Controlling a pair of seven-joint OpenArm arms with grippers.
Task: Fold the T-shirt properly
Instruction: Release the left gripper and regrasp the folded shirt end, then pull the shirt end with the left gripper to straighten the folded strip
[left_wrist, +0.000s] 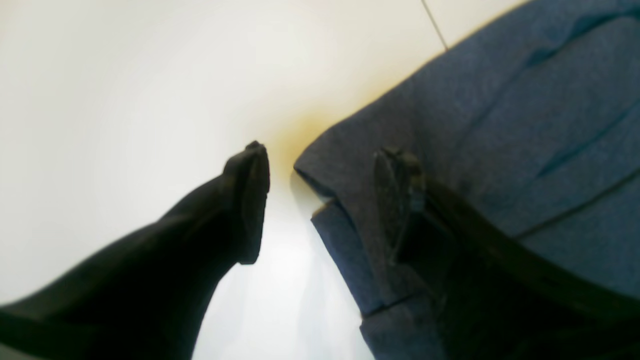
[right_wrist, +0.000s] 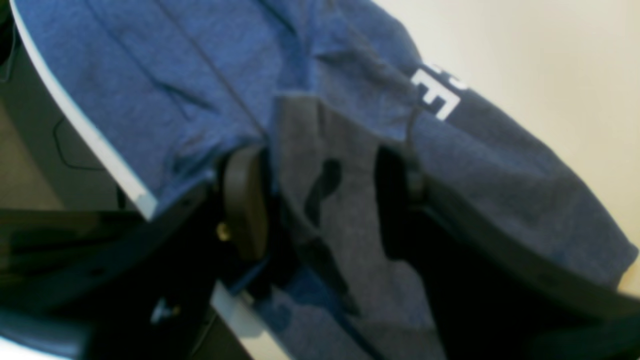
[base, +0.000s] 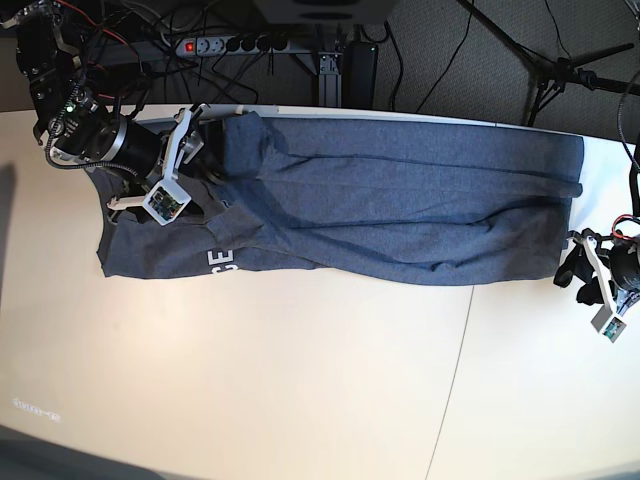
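Observation:
The slate-blue T-shirt (base: 400, 200) lies spread across the far half of the white table (base: 300, 380), with white lettering (base: 222, 262) showing at its left end. My right gripper (base: 200, 195) is over that left end. In the right wrist view the right gripper (right_wrist: 320, 200) stands open with a fold of the T-shirt (right_wrist: 175, 75) between its fingers, near the lettering (right_wrist: 437, 95). My left gripper (base: 578, 268) is at the shirt's right corner. In the left wrist view the left gripper (left_wrist: 325, 200) is open, one finger on the T-shirt (left_wrist: 500, 125), the other over bare table (left_wrist: 125, 75).
The table's back edge (right_wrist: 85, 130) runs close behind the right gripper, and the shirt stops just short of it. A power strip with cables (base: 230, 45) and stand legs (base: 560, 65) are behind the table. A seam (base: 455, 380) crosses the tabletop.

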